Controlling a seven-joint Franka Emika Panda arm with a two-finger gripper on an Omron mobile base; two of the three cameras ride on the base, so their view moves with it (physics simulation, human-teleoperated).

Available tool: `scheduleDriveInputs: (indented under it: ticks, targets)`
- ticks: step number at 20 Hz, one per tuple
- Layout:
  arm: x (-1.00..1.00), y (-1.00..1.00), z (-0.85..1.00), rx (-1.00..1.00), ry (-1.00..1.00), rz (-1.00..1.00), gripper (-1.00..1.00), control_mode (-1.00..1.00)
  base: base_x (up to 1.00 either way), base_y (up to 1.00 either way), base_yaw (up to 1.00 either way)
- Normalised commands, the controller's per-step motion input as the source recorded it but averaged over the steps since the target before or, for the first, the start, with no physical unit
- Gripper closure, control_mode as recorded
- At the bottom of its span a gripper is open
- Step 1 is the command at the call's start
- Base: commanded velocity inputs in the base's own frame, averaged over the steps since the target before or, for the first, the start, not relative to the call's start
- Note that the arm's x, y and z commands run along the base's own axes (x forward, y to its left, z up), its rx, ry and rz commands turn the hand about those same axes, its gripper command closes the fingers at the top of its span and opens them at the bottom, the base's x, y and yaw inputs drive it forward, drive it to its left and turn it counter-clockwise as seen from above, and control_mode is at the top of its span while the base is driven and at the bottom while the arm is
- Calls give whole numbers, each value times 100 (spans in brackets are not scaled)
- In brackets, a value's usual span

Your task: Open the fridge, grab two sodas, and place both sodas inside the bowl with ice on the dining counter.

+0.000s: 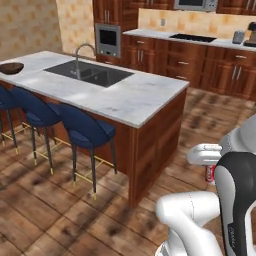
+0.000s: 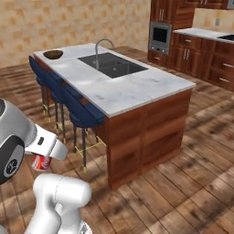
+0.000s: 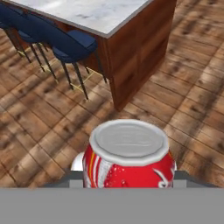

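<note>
While folded low, pincer grips red soda — near dining counter.

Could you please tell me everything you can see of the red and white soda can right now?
The soda can is red with white swirls and speckles and a flat, dull silver lid with a raised rim. It looks like metal. In the hand view it sits close up at the bottom, lid toward the camera, above the wood floor. In both base views a bit of it peeks out beside the white hand, off the floor, so it appears held. The fingers themselves are hidden. It touches neither counter nor bowl.
</note>
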Motion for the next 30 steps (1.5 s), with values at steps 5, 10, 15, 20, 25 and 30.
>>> scheduleDriveInputs:
  ticks: [5, 10, 15, 20, 25, 30]
  targets:
    - [0, 0, 0, 0, 0, 0, 100, 100, 16, 100, -27]
    - [0, 0, 0, 0, 0, 0, 100, 100, 18, 100, -27]
    - [0, 0, 0, 0, 0, 0, 100, 100, 21, 100, -27]
    - [0, 0, 0, 0, 0, 0, 100, 100, 24, 100, -27]
    - [0, 0, 0, 0, 0, 0, 100, 100, 26, 100, -28]
    - [0, 0, 0, 0, 0, 0, 100, 100, 29, 100, -28]
